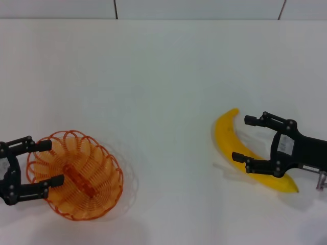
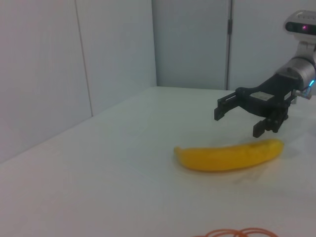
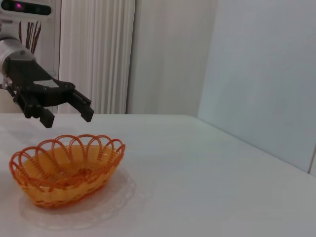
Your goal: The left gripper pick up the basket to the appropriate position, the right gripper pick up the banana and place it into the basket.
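Observation:
The orange wire basket (image 1: 76, 176) stands on the white table at the near left; it also shows in the right wrist view (image 3: 66, 168), and a bit of its rim shows in the left wrist view (image 2: 232, 232). My left gripper (image 1: 48, 163) is open and empty, and hovers just above the basket's left rim (image 3: 69, 117). The yellow banana (image 1: 228, 133) lies on the table at the right, also seen in the left wrist view (image 2: 227, 155). My right gripper (image 1: 241, 138) is open and empty, and hovers a little above the banana's middle (image 2: 237, 123), one finger over it and the other off its right side.
The white table (image 1: 163, 76) stretches wide between the basket and the banana and back to the far wall. Grey wall panels stand behind it. Nothing else lies on the table.

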